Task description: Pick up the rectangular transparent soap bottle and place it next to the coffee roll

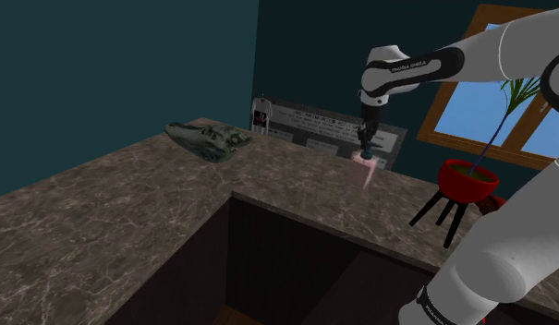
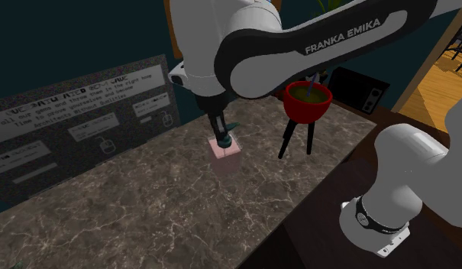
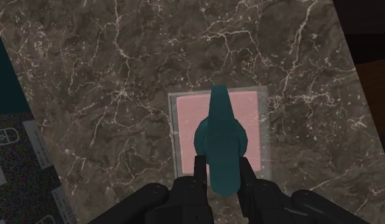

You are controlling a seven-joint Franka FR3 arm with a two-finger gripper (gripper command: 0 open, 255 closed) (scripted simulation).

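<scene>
Legend: the gripper (image 3: 223, 167), its 2 black fingers clamped on the teal, tapering pump head (image 3: 221, 137) of the soap bottle (image 3: 188, 127). You saw a rectangular, pale pink, clear-walled body standing on the brown, white-veined marble countertop (image 3: 121, 76). A dark sign board (image 2: 76, 122) with pale lettering leaned just behind it, and 1 red bowl planter (image 2: 308, 103) on black legs stood near. The mottled green animal head (image 1: 209, 140) lay well apart, toward the shoulder view's left.

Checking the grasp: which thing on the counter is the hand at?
The pink soap bottle with the teal pump; the hand clasps that pump, while the red pot stands apart.
</scene>
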